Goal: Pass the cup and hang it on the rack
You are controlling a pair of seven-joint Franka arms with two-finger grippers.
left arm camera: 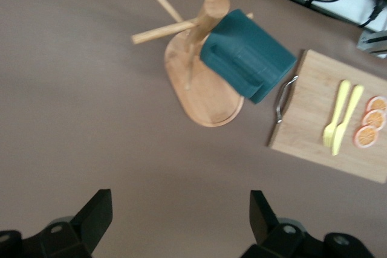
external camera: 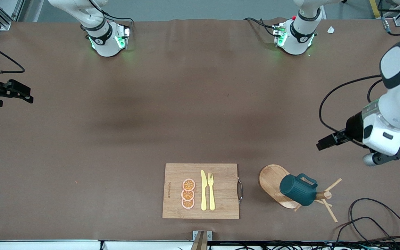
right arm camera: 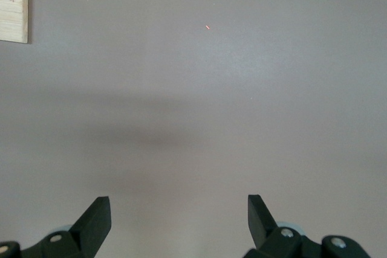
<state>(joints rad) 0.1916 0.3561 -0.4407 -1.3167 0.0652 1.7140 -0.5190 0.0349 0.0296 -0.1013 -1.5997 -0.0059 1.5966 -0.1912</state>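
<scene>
1. Brown matting covered the table (external camera: 116,139), with cables trailing along the edge nearest the front camera.
2. The cup (external camera: 298,190) hung on the rack (external camera: 273,180), apparently by its handle on a peg, though the contact itself was hard to see; its body tilted over the oval base.
3. A cutting board (external camera: 200,191) lay beside the rack, toward the right arm's end, bearing a yellow knife (external camera: 203,191), a yellow fork (external camera: 211,191) and three orange slices (external camera: 188,193).
4. The left gripper (left arm camera: 181,222) hovered above bare table by the rack, fingers spread and empty.
5. The right gripper (right arm camera: 179,225) waited over bare table at the right arm's end, likewise parted and holding nothing.
</scene>
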